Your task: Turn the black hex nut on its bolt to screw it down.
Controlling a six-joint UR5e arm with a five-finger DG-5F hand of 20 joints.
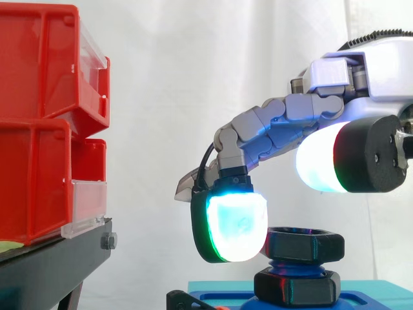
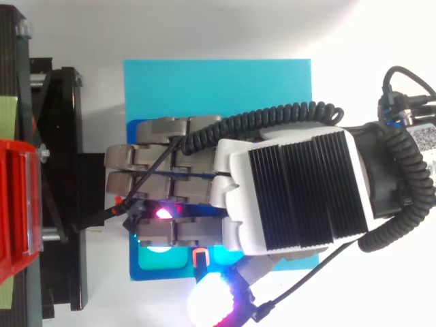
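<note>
Side view, hand: the hand [image 1: 284,126] reaches in from 3 o'clock and arches over the bolt; its palm sits high at 2 o'clock of the nut
Top view, hand: the hand [image 2: 300,194] enters from 3 o'clock and lies across the board, covering the nut; a magenta glow shows under the curled fingers
Fingers: curled downward and close together, hooked over the nut; one cyan-green fingertip [image 1: 235,223] hangs at the nut's 9 o'clock side and overlaps its edge, seemingly against it
Thumb: its white pad [image 1: 316,158] is lifted at 12 o'clock above the nut, apart from it (no pinch between the thumb and the curled fingers); in the top view the thumb pad [image 2: 208,303] glows at 6 o'clock of the frame
Task thing: the black hex nut [image 1: 306,244] sits level near the top of the blue bolt [image 1: 284,263], at 5 o'clock of the side view
Below it: a second black nut [image 1: 297,285] sits lower on the same bolt, apart from the upper one; blue thread shows between them
Base: the bolt rises from a dark blue plate [image 1: 232,298] on a cyan board [image 2: 218,88]
Surroundings: red bins [image 1: 39,129] stacked at 9 o'clock on a black stand [image 1: 51,265]; a white curtain [image 1: 181,77] behind
</note>
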